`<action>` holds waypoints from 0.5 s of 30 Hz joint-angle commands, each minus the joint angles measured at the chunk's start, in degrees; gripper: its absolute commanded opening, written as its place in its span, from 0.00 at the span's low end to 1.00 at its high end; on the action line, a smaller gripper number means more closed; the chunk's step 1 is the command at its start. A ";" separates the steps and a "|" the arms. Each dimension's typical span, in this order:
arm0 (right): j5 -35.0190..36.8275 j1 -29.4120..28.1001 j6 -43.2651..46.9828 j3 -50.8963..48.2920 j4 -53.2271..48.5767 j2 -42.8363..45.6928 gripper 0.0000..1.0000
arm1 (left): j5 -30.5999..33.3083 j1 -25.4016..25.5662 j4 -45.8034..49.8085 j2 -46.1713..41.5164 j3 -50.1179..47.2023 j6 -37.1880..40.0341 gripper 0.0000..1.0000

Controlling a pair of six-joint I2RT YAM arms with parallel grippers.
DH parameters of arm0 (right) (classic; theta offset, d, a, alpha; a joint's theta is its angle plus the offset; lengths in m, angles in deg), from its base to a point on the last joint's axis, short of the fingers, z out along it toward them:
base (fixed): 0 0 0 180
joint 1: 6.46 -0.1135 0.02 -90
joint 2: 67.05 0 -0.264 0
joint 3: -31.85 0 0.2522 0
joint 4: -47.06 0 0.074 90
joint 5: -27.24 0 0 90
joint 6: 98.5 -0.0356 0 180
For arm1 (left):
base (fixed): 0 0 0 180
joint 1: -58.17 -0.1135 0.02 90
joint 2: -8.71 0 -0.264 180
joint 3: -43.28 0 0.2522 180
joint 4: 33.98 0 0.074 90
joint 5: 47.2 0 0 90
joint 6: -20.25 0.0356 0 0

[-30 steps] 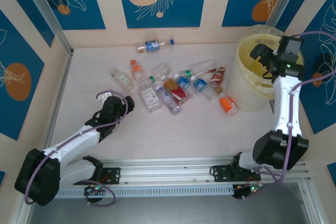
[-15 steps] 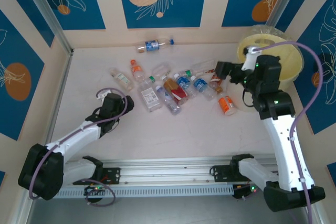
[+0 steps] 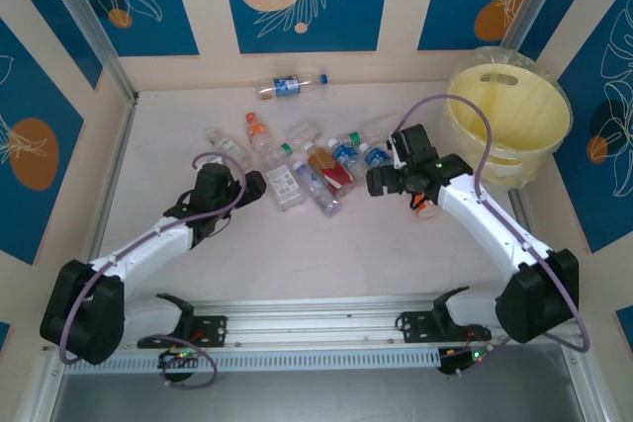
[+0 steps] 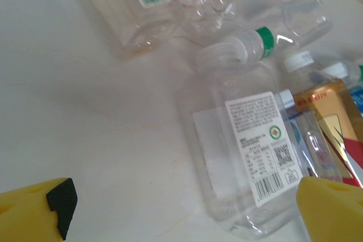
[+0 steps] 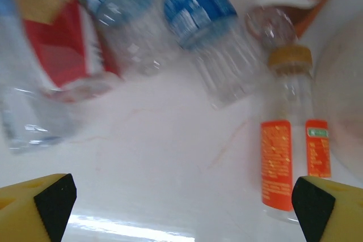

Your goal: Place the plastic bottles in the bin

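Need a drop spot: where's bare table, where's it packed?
Bare: the near-middle strip of table between the bottle pile and the rail; the far-left corner, left of the lone bottle; the far strip between that bottle and the bin. Packed: mid-table, pile nearly to the bin.

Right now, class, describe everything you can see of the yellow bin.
The bin is a large, round, pale-yellow plastic bucket with a cut-out handle slot in its far wall and a clear liner folded over the rim. It stands upright, mouth open, at the far right corner of the table.
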 commanded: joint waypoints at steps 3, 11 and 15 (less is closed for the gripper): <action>7.81 3.60 1.00 -2.97 2.15 -5.67 1.00 | -2.97 -0.63 -2.84 -0.15 -1.45 0.34 1.00; 10.64 7.70 -6.70 -3.42 3.79 -14.06 0.96 | -1.12 -0.68 -2.31 -1.70 -2.56 0.09 1.00; 5.87 7.42 -6.69 -4.86 5.85 -15.54 0.89 | 0.06 -0.68 -1.82 -2.87 -3.17 0.17 1.00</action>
